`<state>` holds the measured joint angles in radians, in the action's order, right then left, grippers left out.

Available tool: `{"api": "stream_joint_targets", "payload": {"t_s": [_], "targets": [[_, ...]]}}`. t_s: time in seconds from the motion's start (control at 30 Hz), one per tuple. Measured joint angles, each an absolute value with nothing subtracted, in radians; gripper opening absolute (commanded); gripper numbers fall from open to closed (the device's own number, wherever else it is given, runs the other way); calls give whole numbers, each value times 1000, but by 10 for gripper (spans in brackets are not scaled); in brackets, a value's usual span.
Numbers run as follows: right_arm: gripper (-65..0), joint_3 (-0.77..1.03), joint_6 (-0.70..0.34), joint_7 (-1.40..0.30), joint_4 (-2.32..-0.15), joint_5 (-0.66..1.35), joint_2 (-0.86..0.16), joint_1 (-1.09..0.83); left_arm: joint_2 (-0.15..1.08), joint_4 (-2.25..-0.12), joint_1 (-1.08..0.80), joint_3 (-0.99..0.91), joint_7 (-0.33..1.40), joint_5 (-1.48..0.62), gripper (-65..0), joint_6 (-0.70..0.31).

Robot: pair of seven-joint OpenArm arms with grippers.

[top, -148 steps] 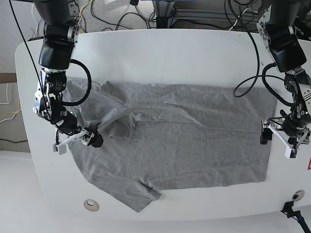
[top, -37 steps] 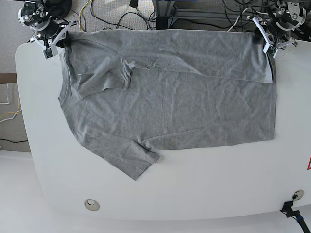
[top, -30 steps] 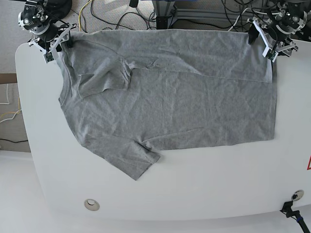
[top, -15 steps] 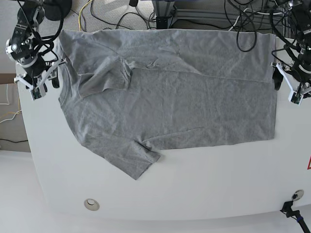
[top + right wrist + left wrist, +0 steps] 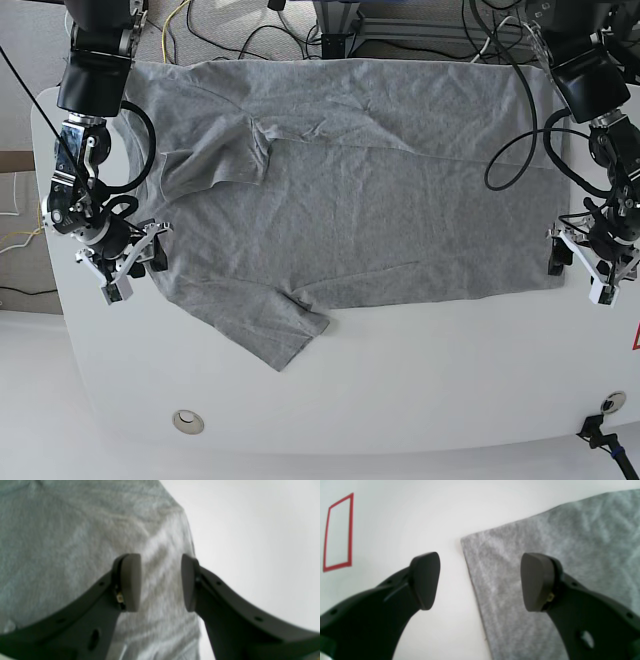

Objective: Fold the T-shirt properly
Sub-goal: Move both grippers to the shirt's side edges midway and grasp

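The heather-grey T-shirt point(image 5: 360, 210) lies spread plain side up on the white table point(image 5: 420, 390), its far edge at the table's back rim. One sleeve point(image 5: 210, 160) is folded onto the body and the other point(image 5: 275, 335) points toward the front. My right gripper point(image 5: 135, 262) is open and empty at the shirt's left edge. In the right wrist view the gripper point(image 5: 160, 582) hovers over the cloth point(image 5: 62, 542) near its border. My left gripper point(image 5: 578, 268) is open and empty at the shirt's near right corner. In the left wrist view it point(image 5: 480, 582) straddles the shirt's edge point(image 5: 570, 542).
A round grommet point(image 5: 187, 422) sits near the table's front left. A red outlined rectangle point(image 5: 337, 532) is marked on the table right of the shirt. Cables point(image 5: 250, 35) and frame parts lie behind the table. A black connector point(image 5: 598, 432) sits at the front right corner.
Both grippers let go of the shirt's far corners and moved forward along its side edges. They now hover at the near left edge and the near right corner. The shirt stayed flat.
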<state>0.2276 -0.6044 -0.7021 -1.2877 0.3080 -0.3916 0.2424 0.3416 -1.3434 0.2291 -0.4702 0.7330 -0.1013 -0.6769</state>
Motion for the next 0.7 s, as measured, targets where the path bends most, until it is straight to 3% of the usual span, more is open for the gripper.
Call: {"api": "stream_joint_targets", "payload": {"t_s": [0.2,0.43,0.7], "targets": [[-392,203,-606,-569,-1047,133,-344,392,349,-1083,342,-471,609,-23,-175,-675],[-395,204,-604,-409,-734,93,-342,560,374,-816,430,-432,485,-17,-175,-668],[-394,203,-568,-258,-550,86,-341,617,376,-691,457,-431,418,-19,-175,-665]]}}
